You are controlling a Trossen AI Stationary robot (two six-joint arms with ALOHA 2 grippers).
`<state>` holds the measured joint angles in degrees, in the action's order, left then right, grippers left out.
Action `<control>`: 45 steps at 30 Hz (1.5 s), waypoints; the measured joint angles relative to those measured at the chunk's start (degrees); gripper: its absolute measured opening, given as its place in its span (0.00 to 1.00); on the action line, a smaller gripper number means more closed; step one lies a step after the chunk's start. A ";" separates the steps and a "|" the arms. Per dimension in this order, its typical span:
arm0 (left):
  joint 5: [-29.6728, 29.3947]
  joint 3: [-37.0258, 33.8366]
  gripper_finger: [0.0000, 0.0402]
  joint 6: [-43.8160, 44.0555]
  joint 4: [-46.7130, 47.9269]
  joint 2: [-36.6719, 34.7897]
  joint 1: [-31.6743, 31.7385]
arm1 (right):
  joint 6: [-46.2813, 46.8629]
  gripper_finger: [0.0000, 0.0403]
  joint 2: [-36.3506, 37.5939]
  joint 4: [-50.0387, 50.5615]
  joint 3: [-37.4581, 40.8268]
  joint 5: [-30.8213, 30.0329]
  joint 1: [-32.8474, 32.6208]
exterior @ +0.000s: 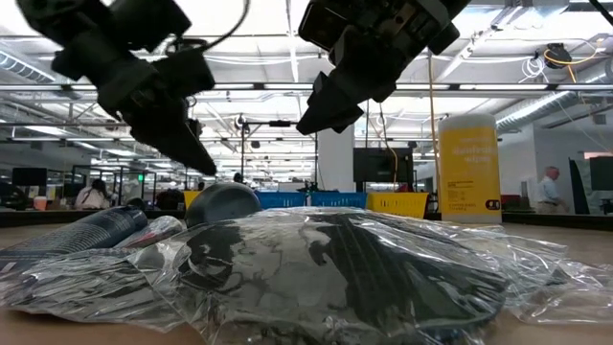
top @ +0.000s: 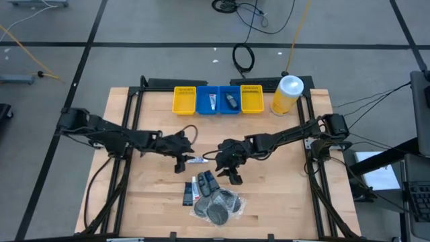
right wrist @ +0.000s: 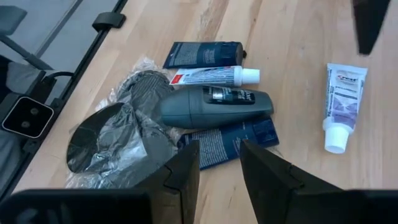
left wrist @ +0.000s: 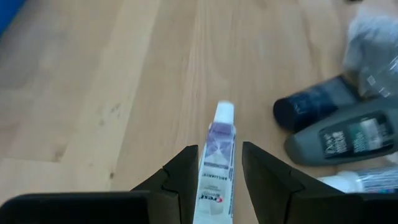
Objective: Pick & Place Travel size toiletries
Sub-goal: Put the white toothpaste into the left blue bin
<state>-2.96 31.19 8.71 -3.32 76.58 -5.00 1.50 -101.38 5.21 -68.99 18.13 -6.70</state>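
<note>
A white tube (top: 196, 160) (right wrist: 343, 99) lies flat on the wooden table, apart from the other toiletries. My left gripper (top: 181, 163) (left wrist: 221, 171) hangs open just above the tube's flat end, a finger showing on either side of it in the left wrist view. Nearer the front edge lies a pile: a dark grey bottle (right wrist: 214, 106), a second white tube (right wrist: 211, 76), two dark blue tubes (right wrist: 202, 55) and dark round items in clear plastic. My right gripper (top: 232, 173) (right wrist: 219, 165) hovers open above the pile's far side.
Along the far edge stand a yellow bin (top: 184, 99), two blue bins (top: 206, 101) with small items inside, and another yellow bin (top: 251, 99). A big yellow canister (top: 287, 94) with a white lid stands to their right. Bare wood lies between bins and grippers.
</note>
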 joint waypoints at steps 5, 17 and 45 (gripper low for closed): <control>0.07 6.57 0.31 -0.02 7.81 5.60 -0.01 | -0.07 0.28 0.00 0.07 0.00 0.00 -0.17; 0.80 17.74 0.31 -5.67 16.52 15.59 -1.97 | -0.31 0.28 -0.02 0.82 0.00 0.01 -0.17; -3.34 21.00 0.57 -5.43 15.29 22.85 -2.15 | -0.90 0.28 -0.02 1.20 0.00 0.02 -0.17</control>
<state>-6.30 52.18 3.28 11.97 99.42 -7.16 0.60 -101.41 6.41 -68.99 18.15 -6.87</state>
